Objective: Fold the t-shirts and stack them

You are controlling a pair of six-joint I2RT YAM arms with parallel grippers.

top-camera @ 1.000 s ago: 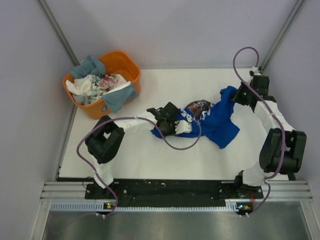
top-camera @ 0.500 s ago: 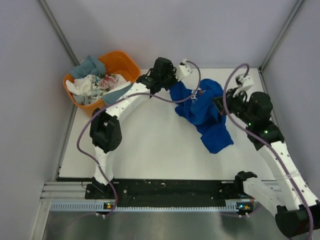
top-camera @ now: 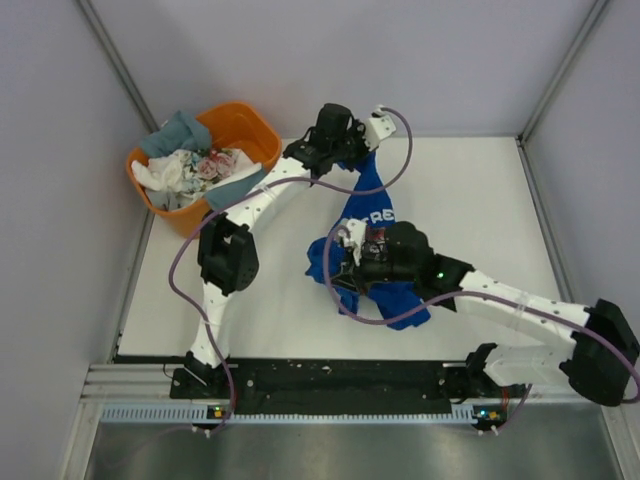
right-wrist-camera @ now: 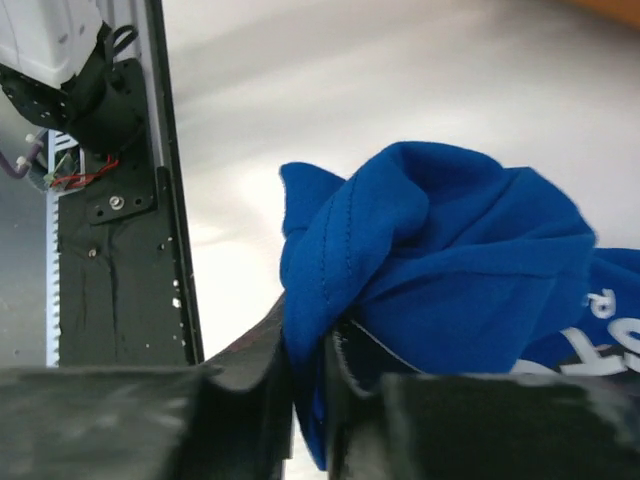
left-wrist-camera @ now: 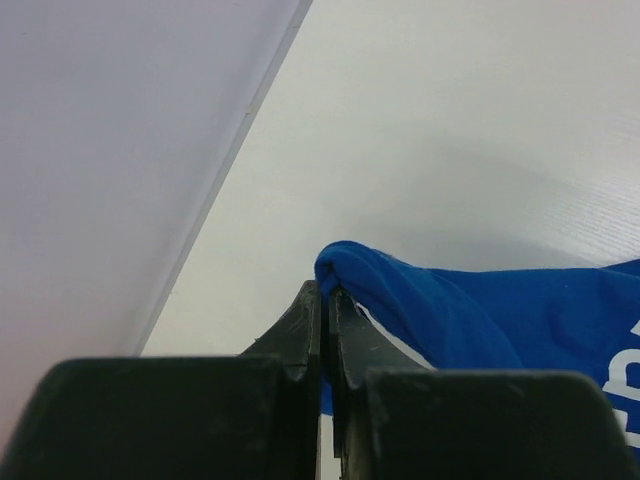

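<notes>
A white table (top-camera: 480,190) fills the booth. Pale grey walls (top-camera: 340,60) stand close on three sides, with thin metal posts (top-camera: 110,55) in the back corners. A black rail (top-camera: 340,378) runs along its near edge. The light is soft and even.

One royal blue t-shirt (top-camera: 370,200), one orange tub (top-camera: 255,130) and two arms (top-camera: 262,192) (top-camera: 510,298) are seen. The heaped shirts (top-camera: 195,165) cannot be counted.

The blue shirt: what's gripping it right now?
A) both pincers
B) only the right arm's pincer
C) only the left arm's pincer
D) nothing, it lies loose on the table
A: the left gripper is shut on one fold of the blue shirt, and the right gripper is shut on another bunch of it.
</notes>
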